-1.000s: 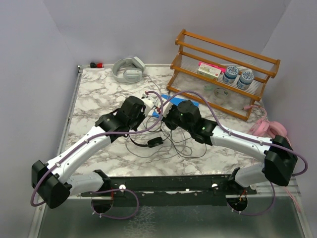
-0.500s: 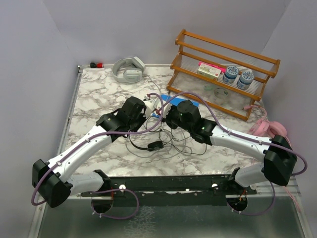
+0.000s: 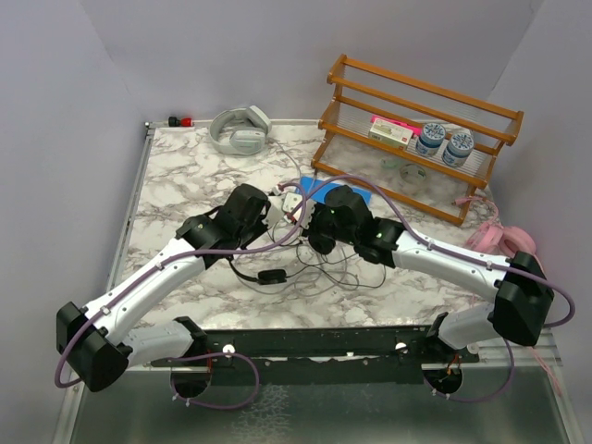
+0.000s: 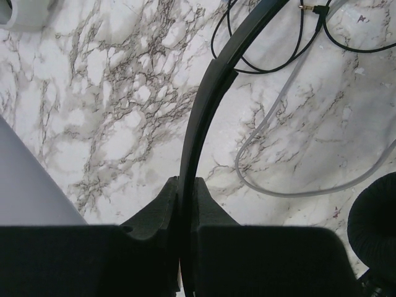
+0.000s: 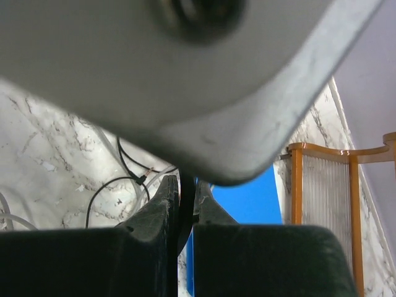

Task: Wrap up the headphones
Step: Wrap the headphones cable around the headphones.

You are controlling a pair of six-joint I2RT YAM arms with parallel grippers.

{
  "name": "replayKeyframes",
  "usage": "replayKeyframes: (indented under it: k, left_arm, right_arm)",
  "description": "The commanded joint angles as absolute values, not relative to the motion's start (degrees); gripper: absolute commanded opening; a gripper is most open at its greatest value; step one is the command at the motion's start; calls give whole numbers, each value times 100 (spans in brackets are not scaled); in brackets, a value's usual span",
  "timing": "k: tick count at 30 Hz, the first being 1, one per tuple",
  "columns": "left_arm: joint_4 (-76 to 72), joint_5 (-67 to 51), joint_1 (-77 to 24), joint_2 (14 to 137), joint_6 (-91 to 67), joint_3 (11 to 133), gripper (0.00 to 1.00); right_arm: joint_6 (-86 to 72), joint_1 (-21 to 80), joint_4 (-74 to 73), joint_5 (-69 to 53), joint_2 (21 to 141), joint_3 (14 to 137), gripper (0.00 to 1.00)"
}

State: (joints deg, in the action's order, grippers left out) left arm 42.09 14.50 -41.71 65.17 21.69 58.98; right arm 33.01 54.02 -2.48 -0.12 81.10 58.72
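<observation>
The small black headphones hang between my two grippers above the table's middle. In the left wrist view my left gripper (image 4: pixel 187 180) is shut on the thin black headband (image 4: pixel 204 99), and one ear pad (image 4: pixel 377 229) shows at the right edge. My right gripper (image 5: pixel 187 185) is shut on the same band (image 5: pixel 187 204), partly hidden under the left wrist. From above, the left gripper (image 3: pixel 280 209) and right gripper (image 3: pixel 308 222) nearly touch. An ear cup (image 3: pixel 271 276) dangles below them, and the thin black cable (image 3: pixel 328 268) lies in loose loops on the marble.
Grey-white headphones (image 3: pixel 236 129) lie at the back left. Pink headphones (image 3: pixel 499 239) sit at the table's right edge. A wooden rack (image 3: pixel 416 129) with jars and a box stands at the back right. A blue flat item (image 3: pixel 335 192) lies under the grippers.
The dangling ear cup has swung left and toward the near edge. Both grippers stayed shut on the band; the left one shifted slightly left, the right one slightly toward the near edge.
</observation>
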Motion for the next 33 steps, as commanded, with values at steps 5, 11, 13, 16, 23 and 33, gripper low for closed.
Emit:
replayKeyframes:
  k: [5, 11, 13, 16, 23, 33]
  left_arm:
    - [1639, -1054, -4777, 6725, 2687, 6099, 0]
    - [1490, -739, -4874, 6913, 2331, 6108, 0]
    - [1355, -311, -4878, 6938, 2185, 6073, 0]
    - [1193, 260, -4878, 6954, 1900, 6064, 1]
    - [954, 20, -4990, 7000, 1781, 5942, 1]
    - [1258, -223, -5255, 7061, 2068, 5975, 0]
  right_arm:
    - [3312, 6442, 1180, -3135, 8236, 6324, 1]
    - [2781, 6473, 1926, -2365, 8260, 6204, 1]
    - [2471, 6499, 2271, -2006, 8245, 6104, 1]
    - [2157, 6554, 2610, -1397, 8268, 5988, 1]
    - [2166, 6690, 2851, -1185, 8451, 6020, 1]
    - [2444, 6828, 2821, -1139, 8583, 6178, 2]
